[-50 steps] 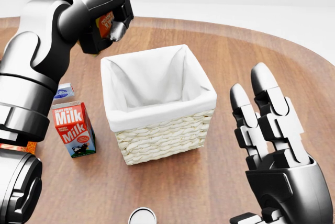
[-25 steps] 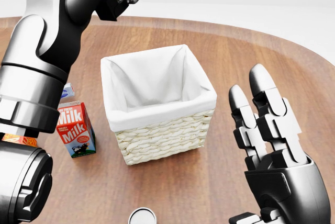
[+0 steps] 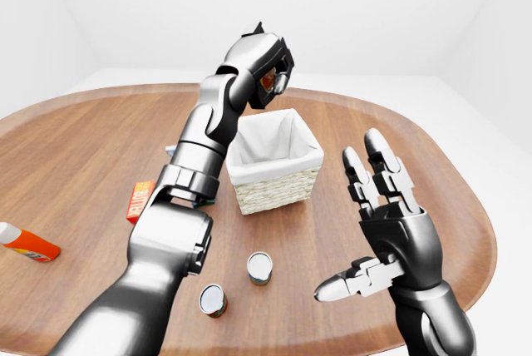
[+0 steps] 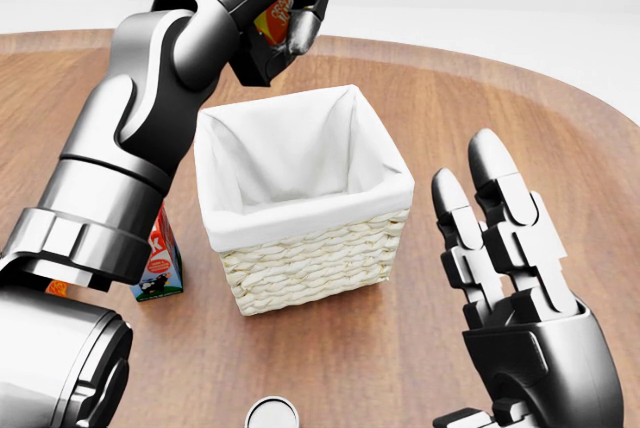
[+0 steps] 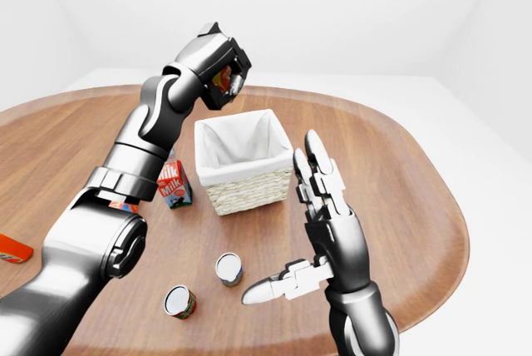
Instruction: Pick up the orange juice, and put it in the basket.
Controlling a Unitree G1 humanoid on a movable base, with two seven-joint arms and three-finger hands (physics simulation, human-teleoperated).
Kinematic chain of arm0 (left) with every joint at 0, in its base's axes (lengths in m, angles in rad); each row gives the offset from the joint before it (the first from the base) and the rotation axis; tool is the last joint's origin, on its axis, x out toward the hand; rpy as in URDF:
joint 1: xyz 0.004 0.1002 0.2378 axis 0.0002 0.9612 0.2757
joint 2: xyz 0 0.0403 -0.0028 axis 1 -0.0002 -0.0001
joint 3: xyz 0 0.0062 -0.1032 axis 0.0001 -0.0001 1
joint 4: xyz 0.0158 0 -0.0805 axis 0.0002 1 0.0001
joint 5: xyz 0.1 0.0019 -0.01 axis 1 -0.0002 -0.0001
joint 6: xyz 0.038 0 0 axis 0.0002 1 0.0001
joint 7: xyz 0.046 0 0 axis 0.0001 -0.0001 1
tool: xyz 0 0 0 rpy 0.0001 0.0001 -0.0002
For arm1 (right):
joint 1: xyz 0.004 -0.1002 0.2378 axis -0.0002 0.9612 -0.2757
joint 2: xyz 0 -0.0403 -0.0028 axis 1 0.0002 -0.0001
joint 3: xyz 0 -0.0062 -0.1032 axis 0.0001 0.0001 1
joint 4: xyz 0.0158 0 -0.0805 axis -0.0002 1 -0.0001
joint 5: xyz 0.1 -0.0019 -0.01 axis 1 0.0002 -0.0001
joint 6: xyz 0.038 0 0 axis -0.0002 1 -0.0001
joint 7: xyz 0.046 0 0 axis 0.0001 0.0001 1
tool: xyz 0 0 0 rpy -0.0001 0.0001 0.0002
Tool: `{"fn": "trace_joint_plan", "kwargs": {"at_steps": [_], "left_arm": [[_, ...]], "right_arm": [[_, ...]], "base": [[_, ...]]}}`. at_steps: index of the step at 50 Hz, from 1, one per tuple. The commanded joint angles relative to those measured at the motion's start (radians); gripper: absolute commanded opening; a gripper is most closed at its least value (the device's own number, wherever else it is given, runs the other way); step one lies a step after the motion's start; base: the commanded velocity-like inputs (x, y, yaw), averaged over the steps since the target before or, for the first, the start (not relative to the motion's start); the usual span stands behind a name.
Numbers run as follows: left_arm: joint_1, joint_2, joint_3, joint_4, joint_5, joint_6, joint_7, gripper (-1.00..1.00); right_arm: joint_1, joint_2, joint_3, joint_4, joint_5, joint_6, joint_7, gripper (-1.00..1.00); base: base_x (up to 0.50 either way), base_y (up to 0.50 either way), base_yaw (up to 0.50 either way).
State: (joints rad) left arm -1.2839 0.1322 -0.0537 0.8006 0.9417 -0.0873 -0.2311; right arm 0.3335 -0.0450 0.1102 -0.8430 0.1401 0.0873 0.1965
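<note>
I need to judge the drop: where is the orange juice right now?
The orange juice is gripped in the left hand, raised above the table near the head view's top, just beyond the basket's far-left rim.

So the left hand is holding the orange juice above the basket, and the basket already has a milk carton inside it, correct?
Not quite. The left hand does hold the orange juice above the basket, but the head view shows the basket empty; the milk carton stands on the table beside it.
</note>
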Motion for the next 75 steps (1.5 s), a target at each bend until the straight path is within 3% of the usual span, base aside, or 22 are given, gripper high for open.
{"fn": "trace_joint_plan", "kwargs": {"at_steps": [1,30,48,53,75], "left_arm": [[0.001,-0.026,0.007,0.016,-0.034,0.0,0.059,-1.0],[-0.045,-0.034,-0.009,0.248,-0.046,0.0,0.176,-1.0],[-0.037,-0.048,-0.011,0.299,-0.069,0.0,0.219,-1.0],[-0.021,-0.063,-0.006,0.287,-0.098,0.0,0.198,-1.0],[0.009,-0.102,-0.02,0.333,-0.095,0.0,0.269,-1.0]], "right_arm": [[-0.001,-0.001,0.003,0.006,-0.001,0.0,-0.001,1.0],[0.007,-0.003,0.007,-0.016,0.001,0.0,-0.003,1.0],[0.009,-0.006,0.009,-0.007,0.002,0.0,-0.002,1.0],[0.012,-0.007,0.015,-0.002,-0.003,0.0,-0.002,1.0],[0.015,-0.008,0.016,-0.002,0.002,0.0,-0.001,1.0]], "base": [[0.0,0.0,0.0],[0.0,0.0,0.0],[0.0,0.0,0.0],[0.0,0.0,0.0],[0.0,0.0,0.0]]}}
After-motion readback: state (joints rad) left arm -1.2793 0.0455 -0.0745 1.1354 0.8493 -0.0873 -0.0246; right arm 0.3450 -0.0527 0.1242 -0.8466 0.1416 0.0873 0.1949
